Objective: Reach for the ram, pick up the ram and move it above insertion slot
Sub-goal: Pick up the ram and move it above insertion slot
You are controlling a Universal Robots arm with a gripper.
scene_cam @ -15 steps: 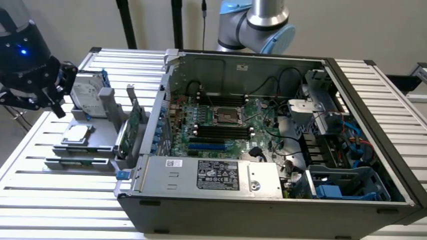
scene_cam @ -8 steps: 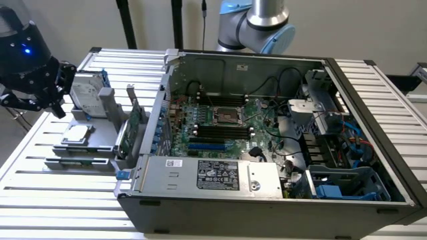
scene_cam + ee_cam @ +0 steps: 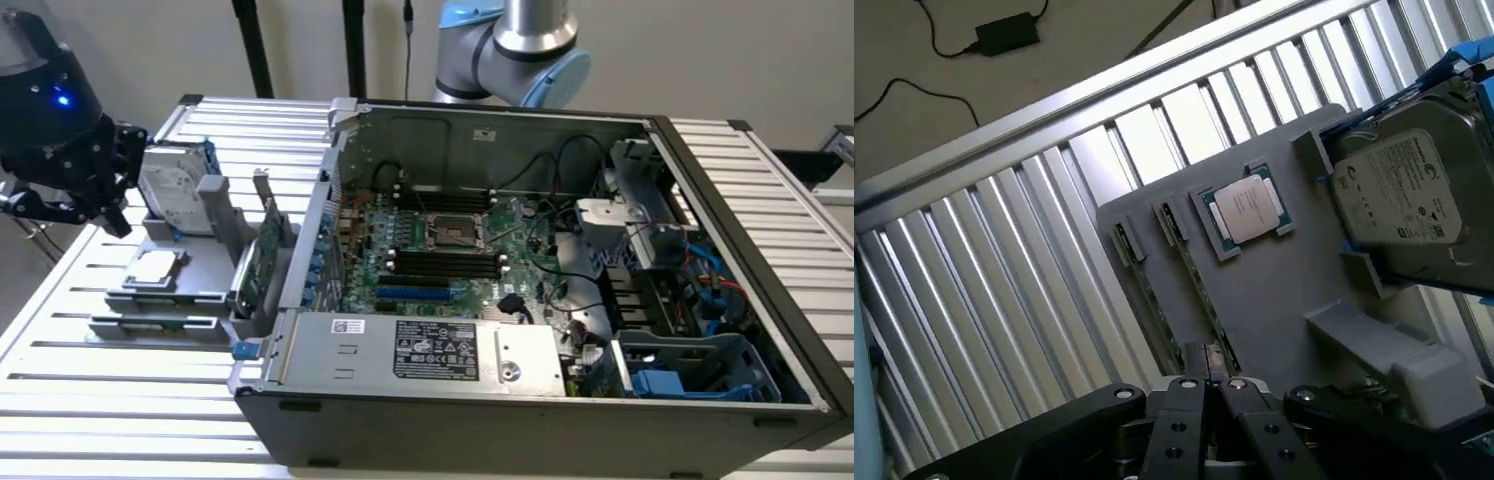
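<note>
Tool (image 3: pixel 1204 365) tips are together with nothing between them, and the wrist view has them over the near ends of two green memory sticks (image 3: pixel 1199 282) (image 3: pixel 1146 295). Both sticks stand on edge in a grey tray (image 3: pixel 1279 290), each caught at its ends by a small holder. That upright, parallel placing probably serves to leave the long top edges free for pinching while the holders keep the sticks from tipping. Which of the two is the one wanted, I cannot tell. Neither is lifted, so the pick-up is still to be done. Take the exterior view as a clock centred on the open computer case (image 3: pixel 534 432): the tray rests on the slatted surface (image 3: pixel 80 388) at nine o'clock, and the tool hangs at about ten, above and outside the tray. Held high with its tips together, it likely keeps a slim shape clear of the upright hard drive (image 3: pixel 1399 190) close by. A square processor (image 3: pixel 1246 208) lies flat in its own corner holders, presumably to spare its underside. Dark memory slots (image 3: pixel 445 264) sit inside the case, whose open side faces up, which would suit bringing a stick in from above.
</note>
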